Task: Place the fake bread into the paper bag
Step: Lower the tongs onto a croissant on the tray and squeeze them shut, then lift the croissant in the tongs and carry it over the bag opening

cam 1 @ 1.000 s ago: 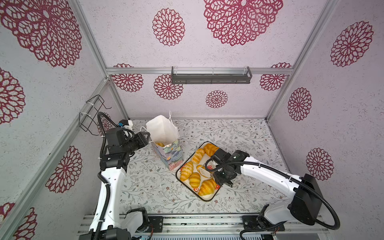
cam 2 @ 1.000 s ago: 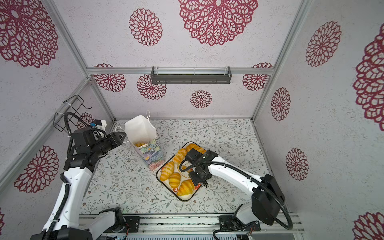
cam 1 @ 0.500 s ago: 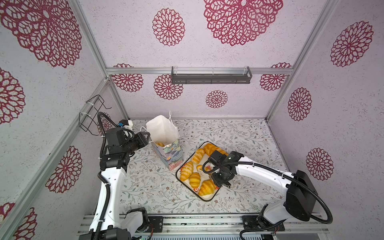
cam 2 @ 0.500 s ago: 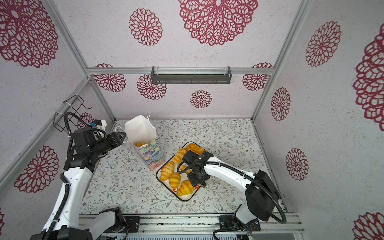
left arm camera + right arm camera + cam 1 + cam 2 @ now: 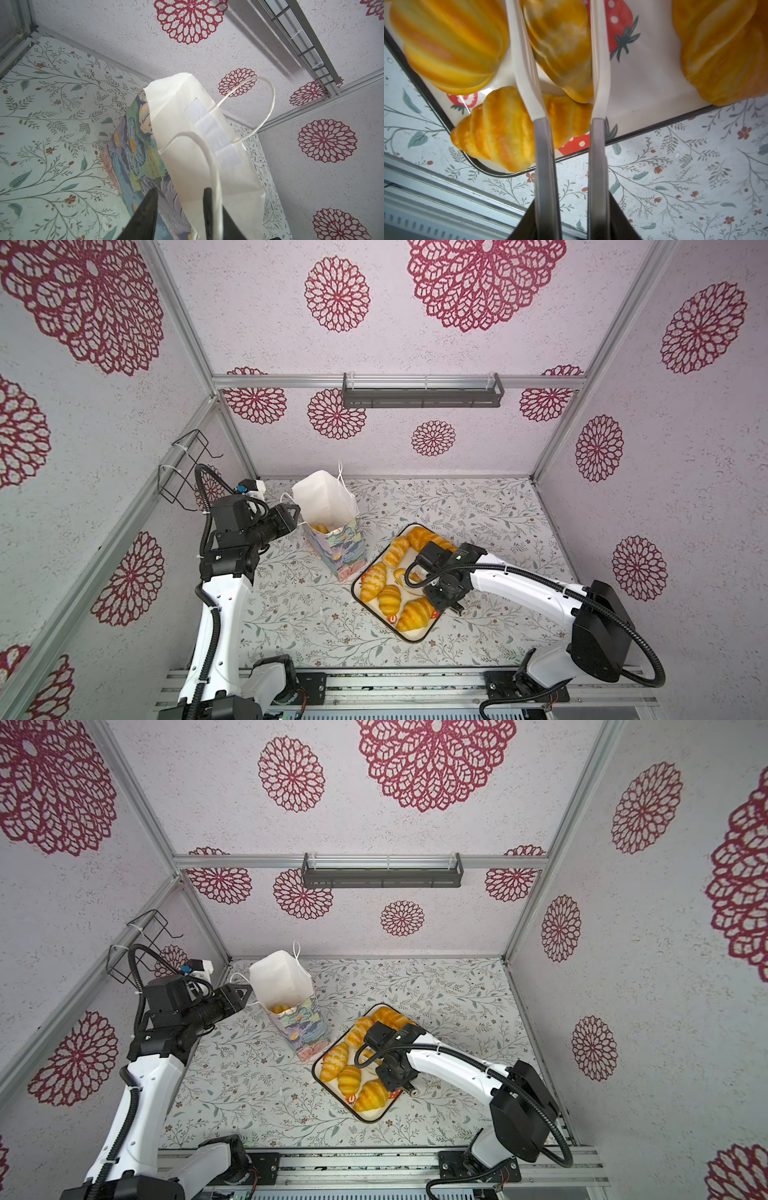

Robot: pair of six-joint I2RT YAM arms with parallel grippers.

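The paper bag (image 5: 324, 497) (image 5: 282, 979) (image 5: 207, 166) stands open at the back left, with one piece of fake bread (image 5: 321, 528) lying inside. My left gripper (image 5: 293, 512) (image 5: 180, 189) is open beside the bag's left edge, both fingers outside the bag by a cord handle. More fake bread (image 5: 374, 580) (image 5: 334, 1063) lies on the strawberry-print tray (image 5: 415, 641) (image 5: 654, 126). My right gripper (image 5: 440, 597) (image 5: 571, 207) is shut on a pair of tongs (image 5: 599, 145). The white tong tips press both sides of a small croissant (image 5: 560, 52).
A large croissant (image 5: 500, 131) lies at the tray's front corner, just under the tongs. A short croissant (image 5: 448, 45) sits beside them and more fake bread (image 5: 720, 52) on the other side. The front rail (image 5: 374, 680) runs close in front of the tray.
My right arm has barely moved over the tray and the tongs have closed in on the small croissant. The left arm and the bag have stayed still.
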